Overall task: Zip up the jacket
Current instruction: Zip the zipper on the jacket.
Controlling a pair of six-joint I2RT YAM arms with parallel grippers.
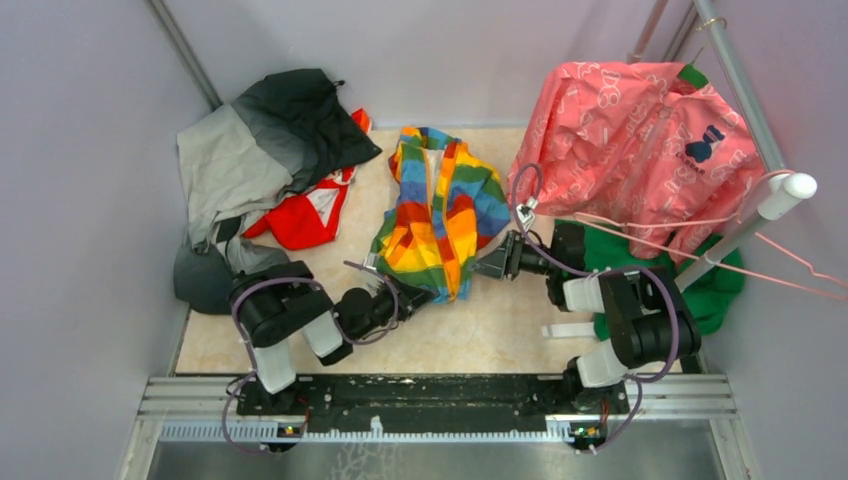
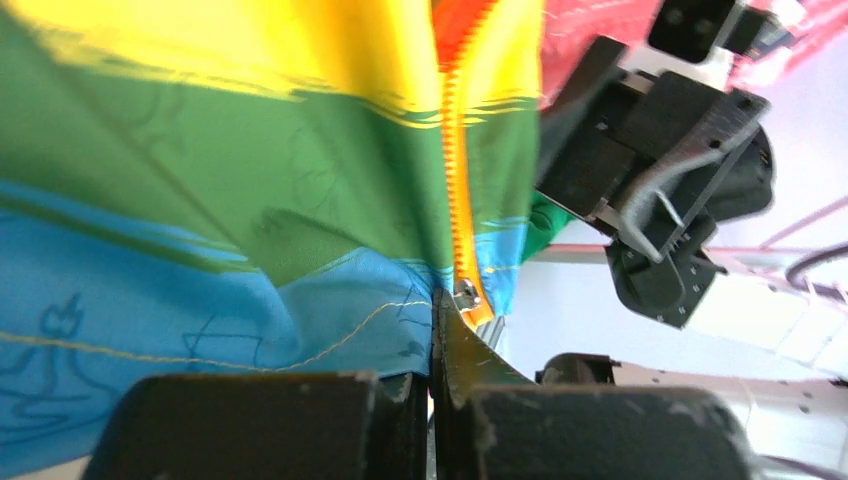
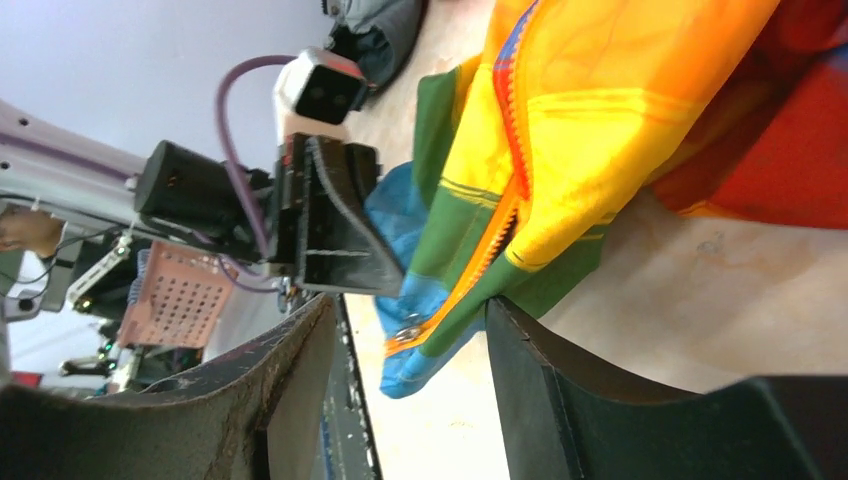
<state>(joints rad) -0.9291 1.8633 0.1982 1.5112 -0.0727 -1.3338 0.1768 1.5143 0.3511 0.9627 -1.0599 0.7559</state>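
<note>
The rainbow-striped jacket (image 1: 440,210) lies crumpled in the middle of the table, collar towards the back. My left gripper (image 1: 415,297) is at its near hem. In the left wrist view, that gripper (image 2: 432,340) is shut on the blue hem, right beside the orange zipper (image 2: 455,170) and its metal slider (image 2: 467,295). My right gripper (image 1: 490,265) is at the hem's right side. Its fingers stand open in the right wrist view (image 3: 405,335), with the slider (image 3: 405,333) and blue corner between them, ungripped. The green hem (image 3: 470,300) brushes the right finger (image 3: 515,340).
A grey-and-black jacket (image 1: 260,150) and a red garment (image 1: 300,215) lie at the back left. A pink garment (image 1: 640,140) hangs on a rack (image 1: 760,215) at the right, above a green cloth (image 1: 700,280). A thin pink hanger (image 1: 790,265) juts out there.
</note>
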